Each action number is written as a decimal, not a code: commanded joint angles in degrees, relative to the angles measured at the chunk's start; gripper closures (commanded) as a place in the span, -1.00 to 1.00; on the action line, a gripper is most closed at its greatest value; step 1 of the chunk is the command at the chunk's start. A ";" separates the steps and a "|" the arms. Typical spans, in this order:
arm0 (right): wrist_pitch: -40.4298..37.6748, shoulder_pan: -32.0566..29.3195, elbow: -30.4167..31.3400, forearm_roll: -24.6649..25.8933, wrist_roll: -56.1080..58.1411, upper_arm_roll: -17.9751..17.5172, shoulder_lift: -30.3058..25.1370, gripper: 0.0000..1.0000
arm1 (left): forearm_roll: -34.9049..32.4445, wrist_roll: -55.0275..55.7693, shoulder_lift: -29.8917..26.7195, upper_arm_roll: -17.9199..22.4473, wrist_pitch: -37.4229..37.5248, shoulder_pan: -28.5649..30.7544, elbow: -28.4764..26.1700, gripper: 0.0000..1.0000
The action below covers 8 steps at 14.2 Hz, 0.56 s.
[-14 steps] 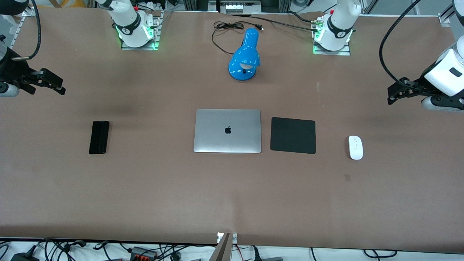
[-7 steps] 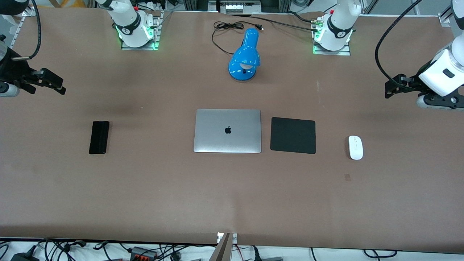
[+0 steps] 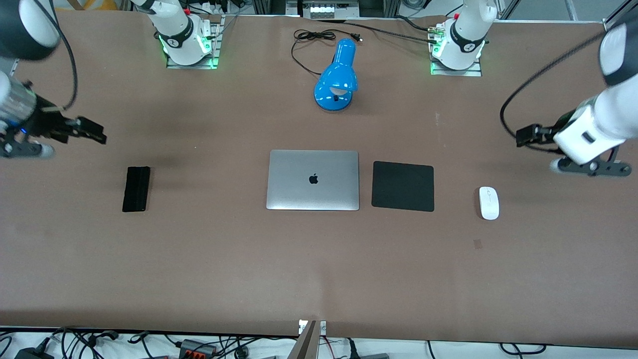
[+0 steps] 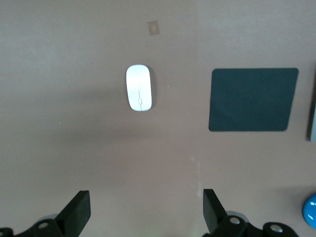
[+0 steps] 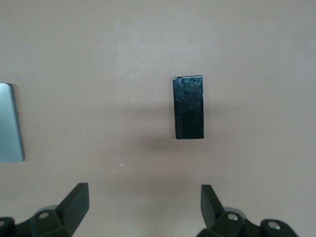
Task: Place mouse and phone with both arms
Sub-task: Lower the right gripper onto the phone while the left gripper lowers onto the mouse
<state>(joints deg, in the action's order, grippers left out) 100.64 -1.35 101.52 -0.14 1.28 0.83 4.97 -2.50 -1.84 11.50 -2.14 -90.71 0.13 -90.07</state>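
Brown table [image 3: 319,259] | mouse [image 3: 489,202], phone [image 3: 136,189] lying flat | left gripper [image 4: 146,212], right gripper [image 5: 144,206] aloft, jaws apart

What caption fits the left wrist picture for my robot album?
Left gripper, fingers open, hovers over the brown table, with the white mouse and black mouse pad lying apart.

A brown desk [image 3: 319,269] fills nearly the whole front view, matte and evenly lit, with soft shadows on its surface. Along its lower edge runs a white strip strewn with black cables [image 3: 99,341] and plugs. Along the top edge sit metal frame rails [image 3: 319,7] and more wiring. A small darker patch [image 3: 477,243] marks the desk toward the left arm's end.
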 commanded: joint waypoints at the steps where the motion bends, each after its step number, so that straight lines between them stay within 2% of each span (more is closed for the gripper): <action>1: 1.38 0.30 -2.38 1.19 0.04 0.31 5.56 -1.00 | -0.92 -1.58 6.31 0.30 -9.53 1.88 0.34 -1.00; 4: 6.39 -0.23 -1.33 1.19 -0.05 0.40 10.22 -1.00 | -0.92 -2.03 11.60 0.30 -18.33 2.67 -1.85 -1.00; 6: 10.96 -1.19 -0.10 1.28 -0.14 0.57 12.85 -1.00 | -0.92 -2.20 11.53 -0.05 -29.29 4.60 -9.82 -1.00; 8: 16.22 -2.59 2.61 1.28 -0.23 0.57 15.76 -1.00 | -1.01 -3.69 11.79 -0.05 -44.31 5.40 -19.14 -1.00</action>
<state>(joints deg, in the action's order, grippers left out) 112.63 -2.33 102.09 0.47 1.24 1.64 18.64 -2.54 -3.35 25.43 -1.78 -124.06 4.45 -99.78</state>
